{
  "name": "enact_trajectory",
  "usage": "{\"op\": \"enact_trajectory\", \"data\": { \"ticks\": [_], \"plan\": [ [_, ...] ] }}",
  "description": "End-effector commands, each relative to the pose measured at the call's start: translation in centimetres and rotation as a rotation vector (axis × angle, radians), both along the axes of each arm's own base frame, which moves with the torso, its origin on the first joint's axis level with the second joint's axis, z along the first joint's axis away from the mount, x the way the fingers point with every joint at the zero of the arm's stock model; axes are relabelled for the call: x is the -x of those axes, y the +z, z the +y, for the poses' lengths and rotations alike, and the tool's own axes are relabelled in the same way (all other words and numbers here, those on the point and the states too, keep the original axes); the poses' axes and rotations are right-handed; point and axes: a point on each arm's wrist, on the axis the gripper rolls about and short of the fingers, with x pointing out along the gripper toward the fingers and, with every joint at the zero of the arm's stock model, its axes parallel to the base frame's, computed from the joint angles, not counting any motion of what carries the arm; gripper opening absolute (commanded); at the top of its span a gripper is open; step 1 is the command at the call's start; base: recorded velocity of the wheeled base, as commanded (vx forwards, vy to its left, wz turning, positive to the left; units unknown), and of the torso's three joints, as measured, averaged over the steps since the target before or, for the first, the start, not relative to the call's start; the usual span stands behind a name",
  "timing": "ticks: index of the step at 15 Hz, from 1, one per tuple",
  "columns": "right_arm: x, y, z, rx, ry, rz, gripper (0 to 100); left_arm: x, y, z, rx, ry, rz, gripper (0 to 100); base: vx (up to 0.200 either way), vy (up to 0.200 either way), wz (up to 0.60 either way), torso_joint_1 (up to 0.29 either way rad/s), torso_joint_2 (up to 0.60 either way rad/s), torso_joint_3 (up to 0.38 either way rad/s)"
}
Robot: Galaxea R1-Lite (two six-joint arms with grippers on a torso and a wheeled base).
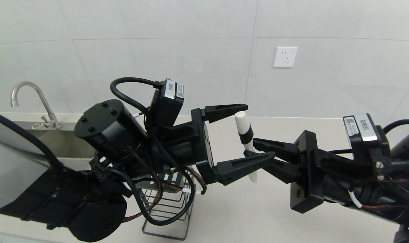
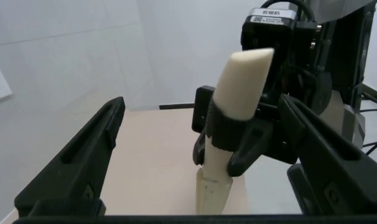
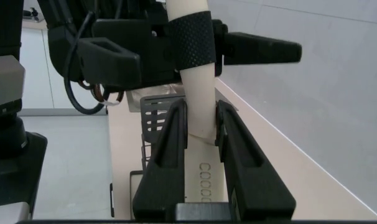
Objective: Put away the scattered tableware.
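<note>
A cream-white utensil (image 1: 243,129) with a black band round its handle stands nearly upright in the air above the countertop. My right gripper (image 1: 251,147) is shut on its lower part, just below the band. In the right wrist view both fingers (image 3: 171,149) press against the utensil (image 3: 200,93). My left gripper (image 1: 260,131) faces the right one, open, with one finger on either side of the utensil. The left wrist view shows the utensil (image 2: 241,81) standing between the widely spread fingers (image 2: 83,162), apart from them.
A wire rack (image 1: 167,209) stands on the beige countertop (image 1: 244,216) below my left arm. A steel sink (image 1: 56,141) with a faucet (image 1: 29,98) is at the left. The tiled wall behind carries a socket (image 1: 285,56).
</note>
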Motion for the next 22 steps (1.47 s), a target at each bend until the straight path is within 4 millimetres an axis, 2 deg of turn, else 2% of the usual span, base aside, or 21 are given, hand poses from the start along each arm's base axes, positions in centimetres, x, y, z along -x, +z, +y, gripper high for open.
{"op": "enact_trajectory", "data": {
  "ticks": [1,9,10,16,17,19,22],
  "plan": [
    [0.1,0.0,-0.1,0.000,0.001,-0.001,0,-0.2,0.0,-0.2,0.005,-0.005,0.015,100,0.000,0.000,0.00,0.000,0.00,0.000],
    [-0.7,0.9,0.2,-0.025,-0.013,-0.034,0,-0.4,0.6,-0.5,0.023,-0.013,0.023,100,0.000,0.000,0.00,0.000,0.00,0.000],
    [-0.8,0.9,0.2,-0.027,-0.013,-0.034,0,-0.5,0.5,-0.5,0.023,-0.008,0.027,0,0.000,0.000,0.00,0.000,0.00,0.000],
    [-1.1,0.6,0.0,-0.019,-0.026,-0.027,0,-0.3,0.9,-0.9,0.036,-0.015,0.014,0,0.000,0.000,0.00,0.000,0.00,0.000],
    [-1.1,0.3,-0.1,-0.003,-0.026,-0.023,100,-0.2,0.9,-1.0,0.036,-0.018,0.013,0,0.000,0.000,0.00,0.000,0.00,0.000],
    [-0.7,-0.2,-0.1,0.012,-0.020,-0.009,100,-0.3,0.9,-0.9,0.037,-0.012,0.014,0,0.000,0.000,0.00,0.000,0.00,0.000],
    [-0.4,0.2,-1.9,0.006,-0.070,-0.010,100,-0.4,0.9,-0.8,0.052,0.033,0.025,0,0.000,0.000,0.00,0.000,0.00,0.000]
  ]
}}
